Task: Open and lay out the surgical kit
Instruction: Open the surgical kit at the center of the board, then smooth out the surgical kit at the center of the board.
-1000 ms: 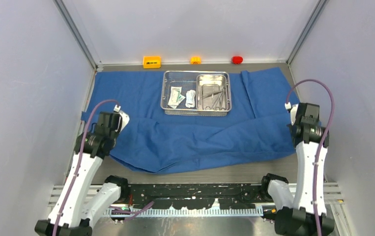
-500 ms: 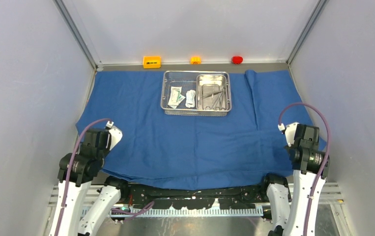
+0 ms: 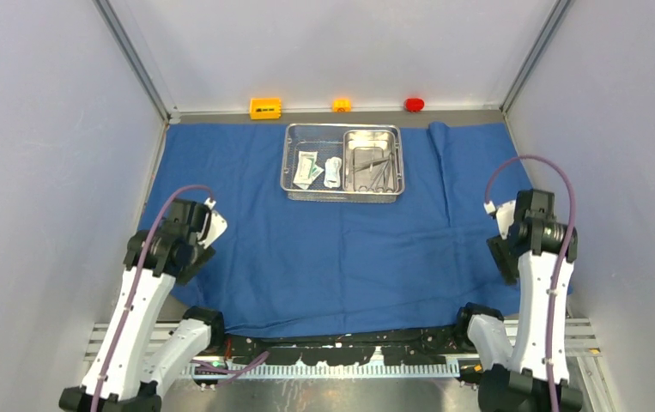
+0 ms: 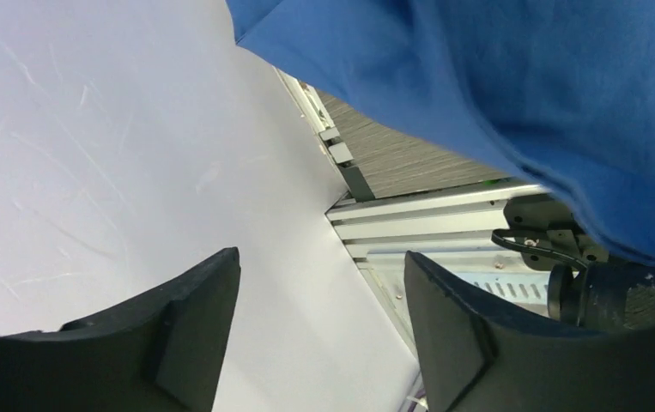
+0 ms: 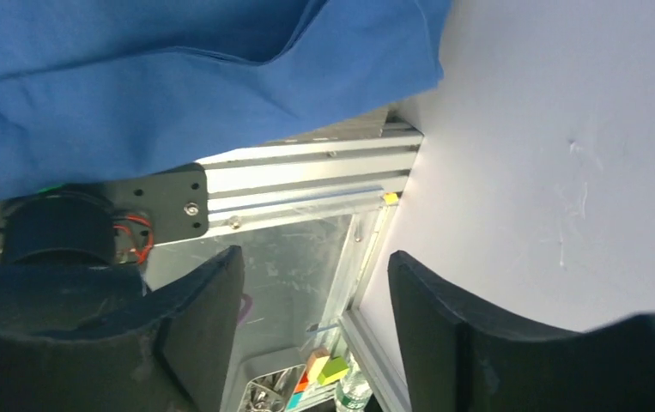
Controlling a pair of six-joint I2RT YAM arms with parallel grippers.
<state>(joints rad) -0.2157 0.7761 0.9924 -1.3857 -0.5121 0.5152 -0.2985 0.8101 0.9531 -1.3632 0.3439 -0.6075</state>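
Observation:
The surgical kit's blue cloth (image 3: pixel 341 249) lies spread flat over the table. On its far middle stands the steel mesh tray (image 3: pixel 293 182), holding white-green packets (image 3: pixel 309 169) and a smaller steel pan (image 3: pixel 392 137) with scissors and forceps (image 3: pixel 375 170). My left gripper (image 3: pixel 193 230) hovers over the cloth's near left part. In the left wrist view it (image 4: pixel 319 257) is open and empty, with the cloth's edge (image 4: pixel 521 86) above it. My right gripper (image 3: pixel 511 236) hangs over the near right part. It (image 5: pixel 315 254) is open and empty too, below the cloth's corner (image 5: pixel 135 86).
An orange block (image 3: pixel 265 108), a yellow block (image 3: pixel 342 105) and a red block (image 3: pixel 414 105) sit along the far edge. Grey walls close in both sides. An aluminium rail (image 3: pixel 349 339) runs along the near edge, with the arm bases on it.
The bunched cloth was drawn toward the near edge and now lies flat. Both grippers have opened and let go of its near corners.

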